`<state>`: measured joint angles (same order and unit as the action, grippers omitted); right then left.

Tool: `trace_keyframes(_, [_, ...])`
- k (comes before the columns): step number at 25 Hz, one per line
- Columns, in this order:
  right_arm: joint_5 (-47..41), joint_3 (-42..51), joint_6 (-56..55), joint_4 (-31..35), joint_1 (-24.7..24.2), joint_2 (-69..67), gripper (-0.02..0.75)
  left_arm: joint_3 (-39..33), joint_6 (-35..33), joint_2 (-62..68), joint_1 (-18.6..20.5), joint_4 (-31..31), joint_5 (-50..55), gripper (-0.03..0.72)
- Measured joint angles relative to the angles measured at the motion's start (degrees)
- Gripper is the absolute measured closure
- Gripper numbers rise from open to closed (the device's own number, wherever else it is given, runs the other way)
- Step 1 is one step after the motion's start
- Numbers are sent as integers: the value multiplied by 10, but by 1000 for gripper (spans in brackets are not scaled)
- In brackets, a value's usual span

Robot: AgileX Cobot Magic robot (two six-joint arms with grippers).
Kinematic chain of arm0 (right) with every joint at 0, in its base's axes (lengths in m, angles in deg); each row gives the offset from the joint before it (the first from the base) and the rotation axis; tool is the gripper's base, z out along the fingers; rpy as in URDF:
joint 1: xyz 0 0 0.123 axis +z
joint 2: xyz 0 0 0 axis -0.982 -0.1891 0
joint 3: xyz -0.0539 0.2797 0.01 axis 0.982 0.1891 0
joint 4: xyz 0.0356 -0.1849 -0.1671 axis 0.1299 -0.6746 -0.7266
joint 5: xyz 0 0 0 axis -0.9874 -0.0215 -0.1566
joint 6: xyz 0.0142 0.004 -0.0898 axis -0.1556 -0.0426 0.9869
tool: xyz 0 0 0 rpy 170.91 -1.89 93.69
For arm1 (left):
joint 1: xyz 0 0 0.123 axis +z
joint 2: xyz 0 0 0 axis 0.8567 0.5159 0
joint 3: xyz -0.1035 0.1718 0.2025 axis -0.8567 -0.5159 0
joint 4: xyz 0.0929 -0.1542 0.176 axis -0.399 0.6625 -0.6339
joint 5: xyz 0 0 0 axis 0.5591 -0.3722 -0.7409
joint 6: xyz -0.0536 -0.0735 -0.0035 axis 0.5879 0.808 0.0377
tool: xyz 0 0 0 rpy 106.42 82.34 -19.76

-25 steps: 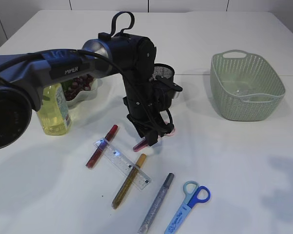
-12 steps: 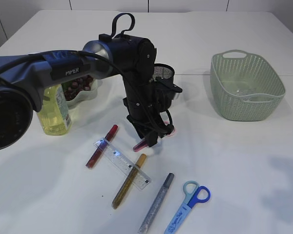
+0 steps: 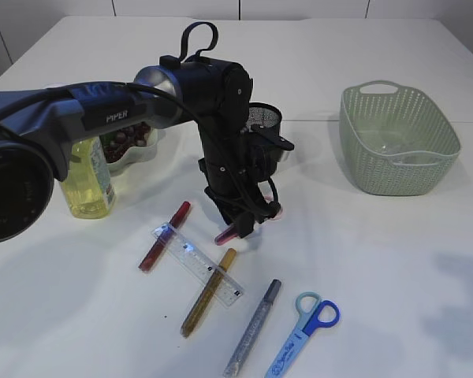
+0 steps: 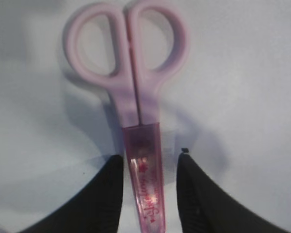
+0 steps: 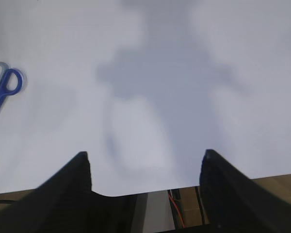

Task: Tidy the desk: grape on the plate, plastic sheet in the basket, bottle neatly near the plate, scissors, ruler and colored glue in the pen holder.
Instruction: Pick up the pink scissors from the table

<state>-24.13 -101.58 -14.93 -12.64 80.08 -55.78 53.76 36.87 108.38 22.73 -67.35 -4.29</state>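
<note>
Pink scissors (image 4: 136, 104) are straddled by the left gripper (image 4: 150, 194), jaws spread, not pinching; right gripper (image 5: 143, 167) is held spread wide, empty.

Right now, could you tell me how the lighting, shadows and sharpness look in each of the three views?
Exterior view: even, sharp light, soft grey shadows on the table, glints on the ruler. Left wrist view: the pink scissors look soft, their shadow offset to the right. Right wrist view: a broad blurred shadow falls on the table, the blue scissors slightly out of focus.
</note>
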Motion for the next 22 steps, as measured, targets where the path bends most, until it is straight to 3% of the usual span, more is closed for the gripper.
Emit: trace_keyframes(22, [7, 0, 0, 0, 0, 0, 193, 7, 3, 9, -16, -4, 0, 450])
